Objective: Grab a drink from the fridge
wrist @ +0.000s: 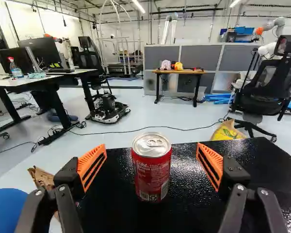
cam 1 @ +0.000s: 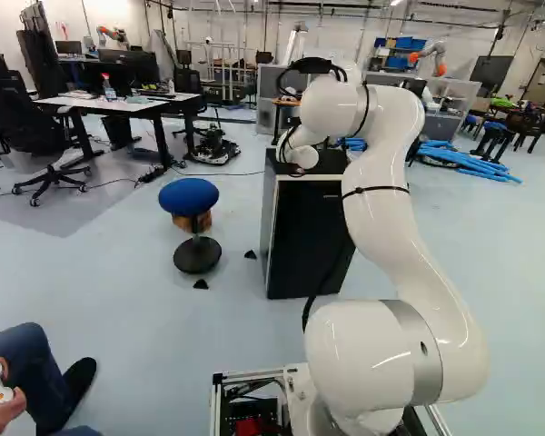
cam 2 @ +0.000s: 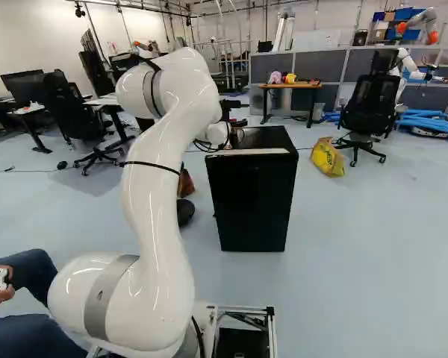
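In the right base view my gripper (cam 2: 234, 110) shows as a dark part above the black fridge (cam 2: 252, 198), its fingertips not distinct. The same fridge (cam 1: 311, 238) stands behind my arm in the left base view, black front toward the base. In the wrist view my gripper (wrist: 152, 158) is open, orange pads wide apart. A red drink can (wrist: 152, 170) stands upright on the black fridge top (wrist: 199, 194), between the two fingers in that view. Gaps show on both sides, and neither pad touches it. How deep it sits between them I cannot tell.
A blue stool (cam 1: 189, 196) stands left of the fridge, with a brown paper bag (wrist: 42, 178) beside it. A yellow bag (cam 2: 328, 156) and office chair (cam 2: 368, 112) are beyond to the right. Desks (cam 1: 127, 104) stand far left. Another robot (cam 2: 425, 26) is at the back.
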### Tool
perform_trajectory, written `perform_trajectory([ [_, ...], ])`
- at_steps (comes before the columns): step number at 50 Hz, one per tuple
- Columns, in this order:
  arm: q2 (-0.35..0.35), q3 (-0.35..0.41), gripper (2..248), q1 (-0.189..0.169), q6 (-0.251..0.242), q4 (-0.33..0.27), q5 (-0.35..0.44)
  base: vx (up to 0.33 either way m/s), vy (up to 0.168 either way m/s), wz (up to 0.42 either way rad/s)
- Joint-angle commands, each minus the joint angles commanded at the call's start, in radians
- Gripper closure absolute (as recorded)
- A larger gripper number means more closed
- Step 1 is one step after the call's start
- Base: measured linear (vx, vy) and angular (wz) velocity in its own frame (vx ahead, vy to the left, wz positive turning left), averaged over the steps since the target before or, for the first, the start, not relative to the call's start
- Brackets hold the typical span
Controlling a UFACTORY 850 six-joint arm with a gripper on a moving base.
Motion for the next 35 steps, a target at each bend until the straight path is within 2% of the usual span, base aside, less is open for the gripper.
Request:
perform_trajectory([
  [35, -0.013, 0.0, 3, 0.006, 0.0, 0.0, 0.0, 0.0, 0.0, 0.0],
])
